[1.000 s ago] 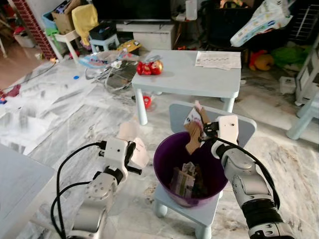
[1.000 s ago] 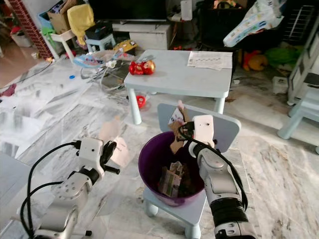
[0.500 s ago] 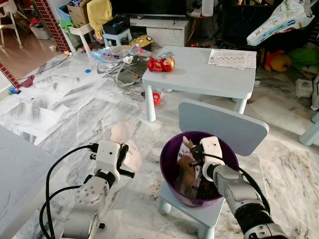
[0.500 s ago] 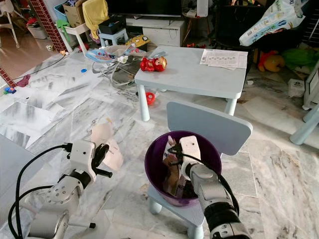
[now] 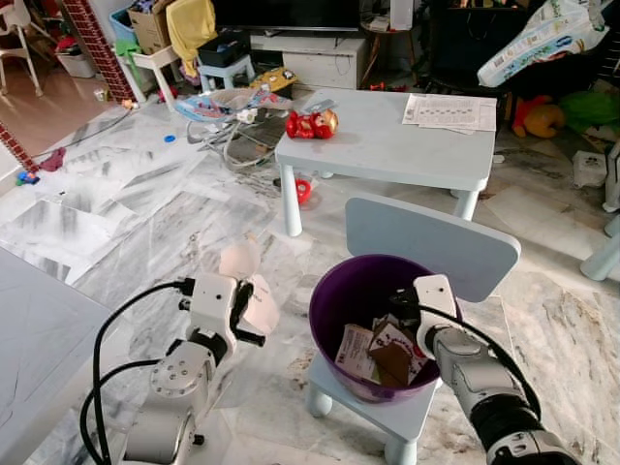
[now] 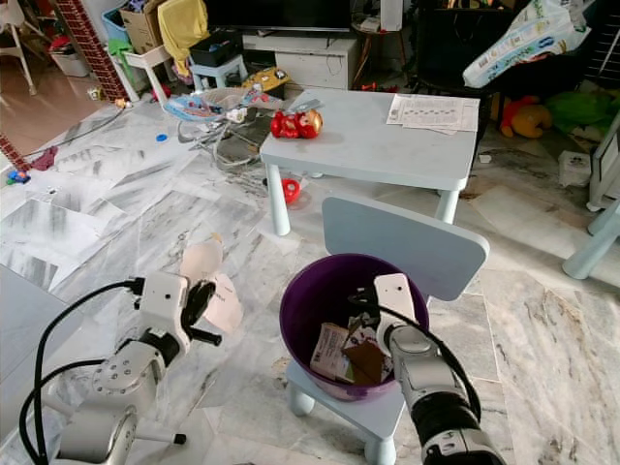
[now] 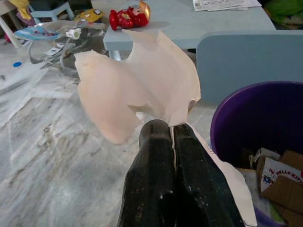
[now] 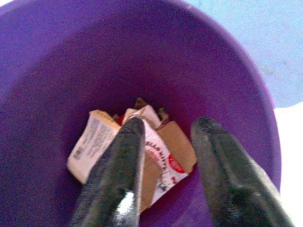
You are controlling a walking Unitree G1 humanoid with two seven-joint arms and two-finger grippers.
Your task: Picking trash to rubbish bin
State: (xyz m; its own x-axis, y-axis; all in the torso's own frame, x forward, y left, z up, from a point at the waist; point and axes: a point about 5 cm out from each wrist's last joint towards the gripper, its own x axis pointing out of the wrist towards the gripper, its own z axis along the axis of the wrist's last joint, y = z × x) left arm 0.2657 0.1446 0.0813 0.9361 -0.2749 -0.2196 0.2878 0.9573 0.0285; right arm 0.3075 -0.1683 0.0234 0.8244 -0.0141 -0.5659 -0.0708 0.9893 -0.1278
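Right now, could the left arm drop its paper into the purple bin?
Probably yes. The left gripper is shut on the paper just beside the bin, whose top is open; the right gripper over the bin might crowd it.

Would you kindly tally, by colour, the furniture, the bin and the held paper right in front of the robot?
Light blue: 2, the table and the small chair
Purple: 1, the bin
Pale pink: 1, the paper pinched by the left gripper
Total: 4

Grey marble floor (image 5: 116, 194), pale blue table (image 5: 387, 145) (toys behind), matching chair (image 5: 426, 242)
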